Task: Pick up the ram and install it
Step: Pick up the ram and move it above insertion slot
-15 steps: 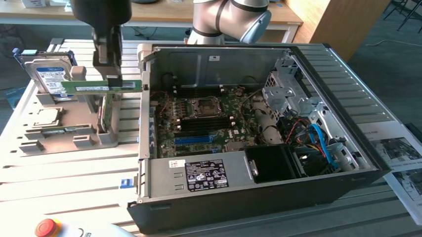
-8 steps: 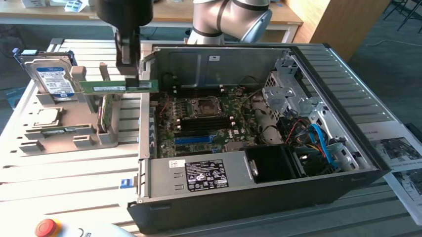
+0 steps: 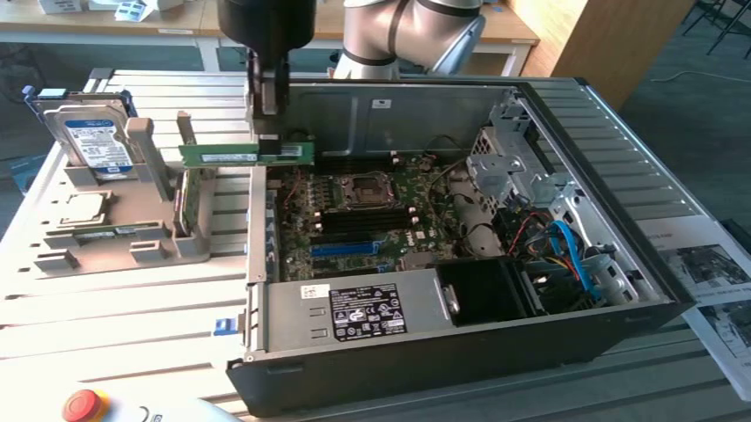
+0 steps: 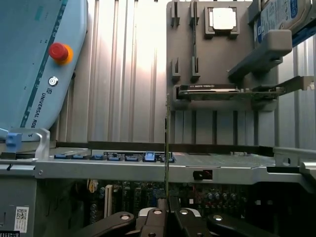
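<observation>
Bright daylight, glare washing the slatted table [image 4: 133,74] in the wrist view, computer case [image 3: 493,352] interior shadowed

Green ram [image 3: 235,155] [image 4: 167,148]: long thin stick, pale label, dark chip; was held aloft, level, on long edge, crossing above computer case [image 3: 470,347] wall at exterior view's left.

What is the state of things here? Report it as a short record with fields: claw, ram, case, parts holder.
claw: shut on the ram, gripping its upper edge from above
ram: held level in the air over the case wall at the exterior view's left; not seated
computer case: lying open, motherboard exposed
parts holder: beside the case at the exterior view's left; carries an upright hard drive and a flat processor
task status: ram lifted, not installed
</observation>
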Tool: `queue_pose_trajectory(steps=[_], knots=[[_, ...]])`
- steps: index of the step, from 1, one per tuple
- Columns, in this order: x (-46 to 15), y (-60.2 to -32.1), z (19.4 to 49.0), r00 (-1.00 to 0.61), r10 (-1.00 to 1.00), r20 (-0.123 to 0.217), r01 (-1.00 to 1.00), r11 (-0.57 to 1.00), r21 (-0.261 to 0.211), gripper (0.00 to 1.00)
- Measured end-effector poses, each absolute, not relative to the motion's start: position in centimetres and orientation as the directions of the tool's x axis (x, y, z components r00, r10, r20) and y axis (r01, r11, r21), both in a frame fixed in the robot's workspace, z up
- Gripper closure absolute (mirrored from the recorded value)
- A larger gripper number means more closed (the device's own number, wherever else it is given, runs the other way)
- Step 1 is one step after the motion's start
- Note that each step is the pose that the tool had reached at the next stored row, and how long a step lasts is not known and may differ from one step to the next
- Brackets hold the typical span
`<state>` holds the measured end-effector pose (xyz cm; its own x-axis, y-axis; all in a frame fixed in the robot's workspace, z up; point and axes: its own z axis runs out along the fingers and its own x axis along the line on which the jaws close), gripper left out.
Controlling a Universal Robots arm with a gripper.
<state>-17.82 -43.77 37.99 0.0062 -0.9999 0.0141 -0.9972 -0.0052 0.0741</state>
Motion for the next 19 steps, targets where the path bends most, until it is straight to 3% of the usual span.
queue_pose_trajectory(steps=[19], knots=[[-9.7, -44.1, 38.0, 0.006, -1.0, 0.014, -0.997, -0.005, 0.075, 0.88]])
